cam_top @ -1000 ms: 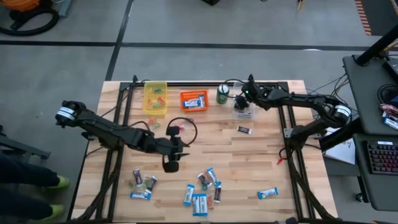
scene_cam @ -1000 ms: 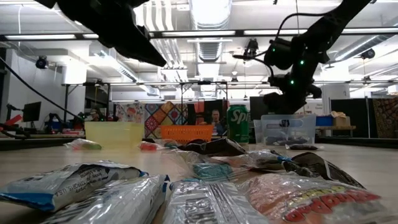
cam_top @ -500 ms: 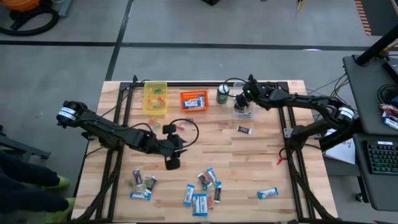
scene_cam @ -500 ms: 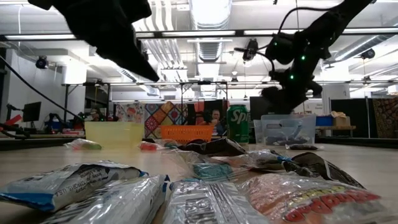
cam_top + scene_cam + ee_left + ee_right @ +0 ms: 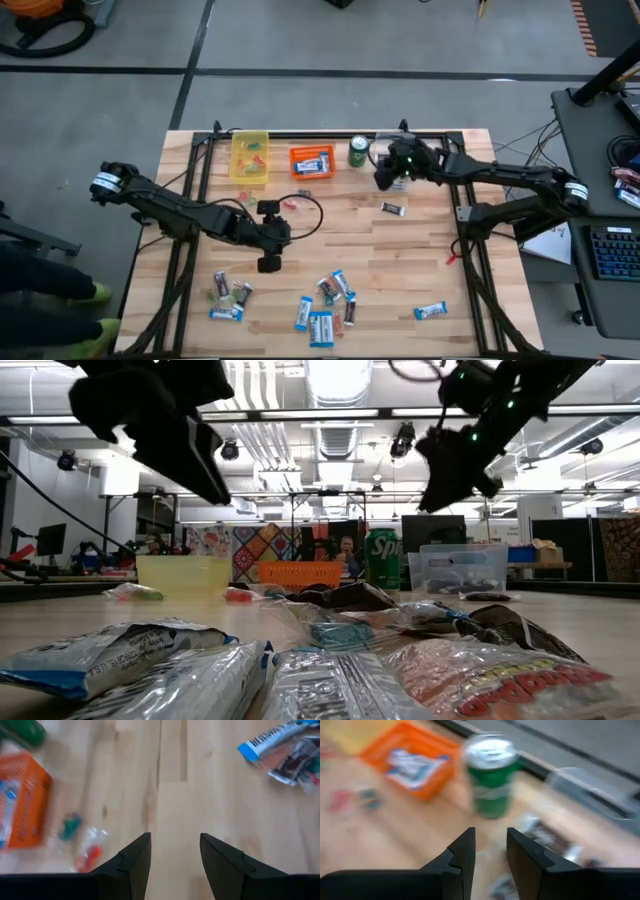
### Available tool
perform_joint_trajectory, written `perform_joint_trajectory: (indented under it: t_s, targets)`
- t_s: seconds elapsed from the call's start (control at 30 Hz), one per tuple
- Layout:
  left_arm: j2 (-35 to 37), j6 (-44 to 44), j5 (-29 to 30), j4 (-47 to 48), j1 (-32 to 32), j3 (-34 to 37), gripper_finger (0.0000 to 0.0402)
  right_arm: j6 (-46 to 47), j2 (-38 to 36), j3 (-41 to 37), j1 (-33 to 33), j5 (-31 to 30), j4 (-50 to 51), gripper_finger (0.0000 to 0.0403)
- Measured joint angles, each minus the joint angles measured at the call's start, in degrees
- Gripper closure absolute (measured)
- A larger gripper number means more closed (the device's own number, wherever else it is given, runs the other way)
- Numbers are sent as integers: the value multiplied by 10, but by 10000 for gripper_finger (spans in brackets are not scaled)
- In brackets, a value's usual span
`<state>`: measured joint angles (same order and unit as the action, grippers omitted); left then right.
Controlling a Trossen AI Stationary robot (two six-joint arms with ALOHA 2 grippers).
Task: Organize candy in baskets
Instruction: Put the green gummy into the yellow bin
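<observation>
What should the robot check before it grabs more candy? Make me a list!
1. Left tool open and empty: ok.
2. Right tool open and empty: ok.
3. Candy left on table: ok, plenty.
4. Orange basket has room: ok.
5. Yellow basket has room: ok.
6. Soda can clear of right tool: cannot tell, it is close.

Both arms are matte black jointed tubes with silver-white collars near the base, black cables looping off, and chunky angular black fingers (image 5: pixel 132 862).
</observation>
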<state>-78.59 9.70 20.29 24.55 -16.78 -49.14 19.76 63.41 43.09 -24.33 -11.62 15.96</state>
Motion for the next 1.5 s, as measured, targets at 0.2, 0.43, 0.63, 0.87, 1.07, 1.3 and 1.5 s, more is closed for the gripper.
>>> perform_joint_trajectory:
  t_s: [0.2, 0.43, 0.63, 0.87, 1.07, 1.3, 1.5]
  targets:
    - [0, 90, -65, 97, 0, -17, 249, 1, -23, 0, 71, 5, -4, 316]
    - [1, 278, -215, 186, -5, -25, 249, 0, -13, 0, 92, -5, -17, 320]
    - [1, 469, -273, 259, -42, -25, 249, -2, 3, 0, 92, -6, -22, 317]
    - [1, 674, -276, 332, -122, -22, 249, -4, 7, 0, 92, -5, -22, 325]
    - [1, 829, -270, 343, -172, -19, 249, -4, 7, 0, 92, -5, -22, 322]
    - [-30, 886, -264, 337, -205, -18, 240, -4, 7, 0, 92, -5, -22, 325]
    - [-77, 826, -244, 260, -206, -18, 234, -5, 7, 0, 92, -4, -30, 321]
